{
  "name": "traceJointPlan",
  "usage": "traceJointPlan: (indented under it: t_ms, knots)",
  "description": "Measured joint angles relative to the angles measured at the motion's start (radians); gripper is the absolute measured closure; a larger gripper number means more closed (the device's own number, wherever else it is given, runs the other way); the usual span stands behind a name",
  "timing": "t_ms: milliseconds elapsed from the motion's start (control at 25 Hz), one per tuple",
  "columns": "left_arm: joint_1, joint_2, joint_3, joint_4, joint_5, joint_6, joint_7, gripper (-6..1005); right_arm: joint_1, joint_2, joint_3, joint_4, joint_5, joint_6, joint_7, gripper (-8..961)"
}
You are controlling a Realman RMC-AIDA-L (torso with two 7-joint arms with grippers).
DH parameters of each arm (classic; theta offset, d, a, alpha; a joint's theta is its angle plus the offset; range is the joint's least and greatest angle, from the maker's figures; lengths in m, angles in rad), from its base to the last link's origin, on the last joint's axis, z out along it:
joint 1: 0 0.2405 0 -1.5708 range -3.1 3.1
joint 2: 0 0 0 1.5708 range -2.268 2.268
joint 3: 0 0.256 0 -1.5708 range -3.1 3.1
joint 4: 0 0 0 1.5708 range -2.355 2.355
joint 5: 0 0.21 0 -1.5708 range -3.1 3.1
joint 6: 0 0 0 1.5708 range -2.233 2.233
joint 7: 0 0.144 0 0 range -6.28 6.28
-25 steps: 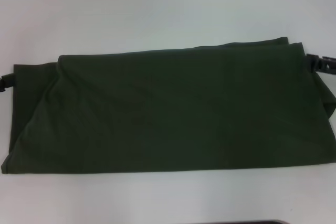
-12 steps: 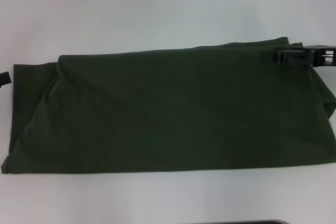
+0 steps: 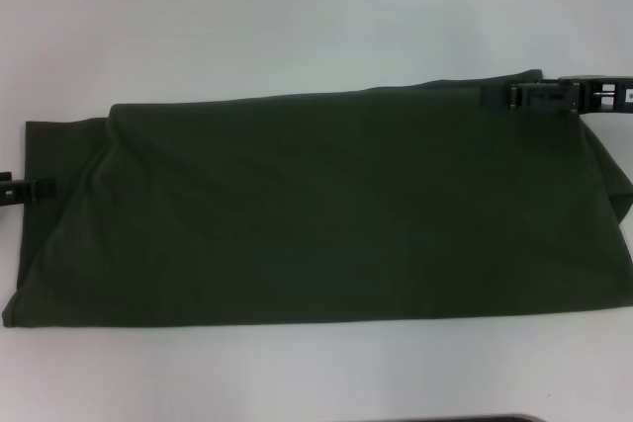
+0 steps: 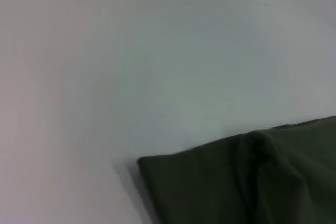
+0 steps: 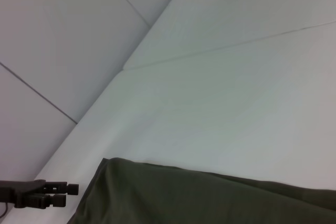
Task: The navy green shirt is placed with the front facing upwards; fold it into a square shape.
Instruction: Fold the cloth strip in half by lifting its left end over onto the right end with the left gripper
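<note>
The navy green shirt (image 3: 326, 210) lies flat on the white table as a long dark olive rectangle, plain side up, with no lettering showing. My right gripper (image 3: 495, 97) reaches in from the right, over the shirt's far right corner. My left gripper (image 3: 45, 189) comes in from the left and sits at the shirt's left edge, about halfway along it. The left wrist view shows only a corner of the shirt (image 4: 262, 182). The right wrist view shows the shirt's far edge (image 5: 210, 198) and the left gripper (image 5: 68, 192) far off beyond its end.
The white table (image 3: 316, 17) extends around the shirt on the far and near sides. A dark edge (image 3: 465, 419) shows at the very front of the head view. The shirt's right end runs to the picture's right border.
My right gripper has moved left, from off the shirt's right end to over its far right corner. My left gripper has moved down at the shirt's left edge.
</note>
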Motion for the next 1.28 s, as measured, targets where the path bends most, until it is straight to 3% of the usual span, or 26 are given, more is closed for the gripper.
traceJointPlan:
  t_ms: [360,1280]
  knots:
    - [-0.009,-0.001,0.066,-0.018,0.004,-0.066,-0.029,120,-0.005,-0.001,0.007,0.000,0.002,0.001,0.001,53]
    - [-0.047,0.010,0.105,-0.065,0.022,-0.052,-0.035,124,0.001,-0.005,0.010,-0.008,0.003,0.008,0.002,59]
